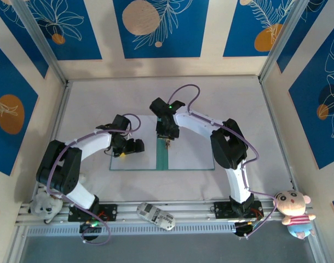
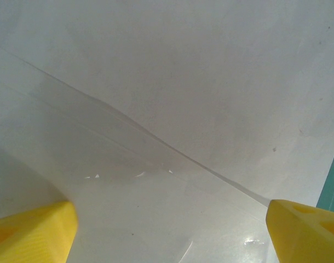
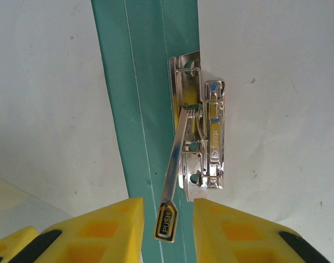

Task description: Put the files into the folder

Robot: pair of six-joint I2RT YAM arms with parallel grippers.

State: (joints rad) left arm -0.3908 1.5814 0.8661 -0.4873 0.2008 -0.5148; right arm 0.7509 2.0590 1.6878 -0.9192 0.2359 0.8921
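At the spine of the flat teal card folder [image 3: 139,109], the right tool [image 3: 168,219] stood narrowly apart astride the chrome clip lever [image 3: 175,159]; centring seemed wise before pressing. The left tool [image 2: 172,219] gaped over white paper sheets [image 1: 191,156].

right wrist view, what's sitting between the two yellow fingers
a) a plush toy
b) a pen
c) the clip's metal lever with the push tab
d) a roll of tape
c: the metal lever, its end stamped "push", runs down into the gap of the right gripper, lying over the teal folder.
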